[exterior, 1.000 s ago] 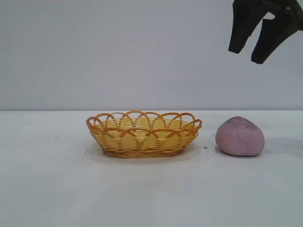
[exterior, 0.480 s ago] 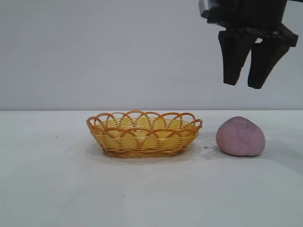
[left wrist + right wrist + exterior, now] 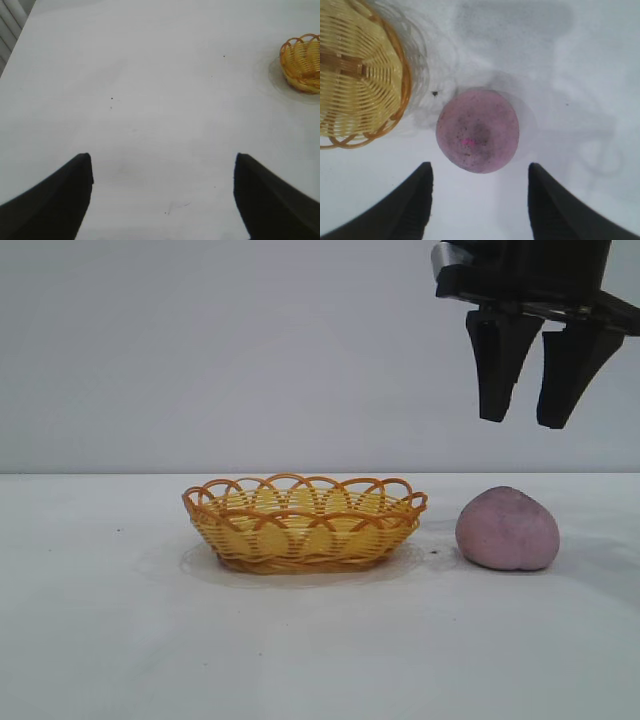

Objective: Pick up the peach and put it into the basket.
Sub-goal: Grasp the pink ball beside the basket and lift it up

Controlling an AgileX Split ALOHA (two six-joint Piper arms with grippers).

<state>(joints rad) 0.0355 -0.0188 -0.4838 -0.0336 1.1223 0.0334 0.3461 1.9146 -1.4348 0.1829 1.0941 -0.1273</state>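
The pink-mauve peach (image 3: 507,529) lies on the white table, just right of the yellow-orange woven basket (image 3: 303,522). My right gripper (image 3: 526,423) hangs open and empty in the air straight above the peach, fingers pointing down. In the right wrist view the peach (image 3: 477,130) lies beyond the open gripper (image 3: 480,170), with the basket (image 3: 357,75) beside it. My left gripper (image 3: 162,162) is open and empty over bare table, far from the basket (image 3: 302,62); it does not show in the exterior view.
The white table (image 3: 120,640) spreads wide around the basket and peach. A plain grey wall stands behind. A small dark speck (image 3: 435,93) lies on the table between basket and peach.
My right gripper came down from the upper right corner to a spot above the peach, turned its fingers vertical, then shifted slightly right. Peach and basket have not moved.
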